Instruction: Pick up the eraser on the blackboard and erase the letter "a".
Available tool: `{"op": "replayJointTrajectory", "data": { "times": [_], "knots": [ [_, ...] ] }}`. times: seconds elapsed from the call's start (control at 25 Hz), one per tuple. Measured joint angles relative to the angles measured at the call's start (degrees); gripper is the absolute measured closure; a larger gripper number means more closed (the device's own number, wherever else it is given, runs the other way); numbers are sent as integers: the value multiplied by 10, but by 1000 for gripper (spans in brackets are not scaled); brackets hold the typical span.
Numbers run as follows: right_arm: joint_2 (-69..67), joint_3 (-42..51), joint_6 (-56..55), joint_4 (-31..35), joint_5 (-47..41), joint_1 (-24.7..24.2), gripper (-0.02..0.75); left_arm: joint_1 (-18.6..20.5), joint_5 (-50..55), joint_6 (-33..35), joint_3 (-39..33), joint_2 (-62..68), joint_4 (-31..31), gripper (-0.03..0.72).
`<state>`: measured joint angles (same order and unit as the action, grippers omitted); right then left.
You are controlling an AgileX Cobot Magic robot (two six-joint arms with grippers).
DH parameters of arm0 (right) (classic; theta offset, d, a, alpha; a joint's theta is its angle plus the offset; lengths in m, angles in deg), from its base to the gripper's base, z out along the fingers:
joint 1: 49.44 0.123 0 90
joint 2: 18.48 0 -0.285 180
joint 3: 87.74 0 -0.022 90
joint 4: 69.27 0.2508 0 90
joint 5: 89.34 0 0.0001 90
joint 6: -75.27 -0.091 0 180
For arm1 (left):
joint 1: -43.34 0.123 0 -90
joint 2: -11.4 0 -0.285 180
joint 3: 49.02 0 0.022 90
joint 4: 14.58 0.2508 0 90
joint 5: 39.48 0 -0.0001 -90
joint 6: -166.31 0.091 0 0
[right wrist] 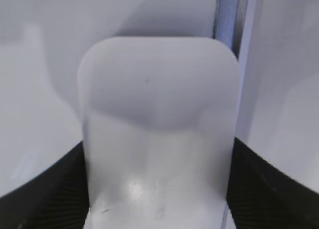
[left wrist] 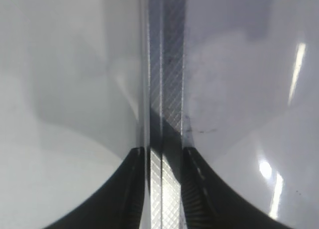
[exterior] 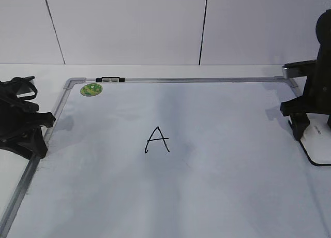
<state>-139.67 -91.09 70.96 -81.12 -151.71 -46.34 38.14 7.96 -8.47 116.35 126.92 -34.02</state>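
The blackboard [exterior: 222, 191] is a white dry-erase board with a grey metal frame, lying flat. A tall capital "A" [exterior: 156, 140] in black marker stands at its middle. No small lowercase "a" shows in any view. The white eraser [exterior: 319, 145] lies at the board's right edge. My right gripper [exterior: 309, 134] is down over it. In the right wrist view the eraser [right wrist: 159, 114] fills the gap between the black fingers [right wrist: 159, 199], which are open around it. My left gripper [exterior: 37, 145] sits at the board's left edge, its jaws [left wrist: 163, 189] closed on the frame strip [left wrist: 164, 64].
A round green sticker [exterior: 91, 89] sits at the board's far left corner. A small black-and-silver clip [exterior: 110, 79] is on the far frame beside it. A white panelled wall stands behind the table. The board's right frame [right wrist: 227, 20] runs just past the eraser.
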Motion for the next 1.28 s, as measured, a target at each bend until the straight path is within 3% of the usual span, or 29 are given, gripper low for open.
{"op": "replayJointTrajectory", "data": {
  "times": [1.28],
  "knots": [
    [0,0,-27,-6,-2,-1,144,0,2,0,0,0,1,466]
  ]
}}
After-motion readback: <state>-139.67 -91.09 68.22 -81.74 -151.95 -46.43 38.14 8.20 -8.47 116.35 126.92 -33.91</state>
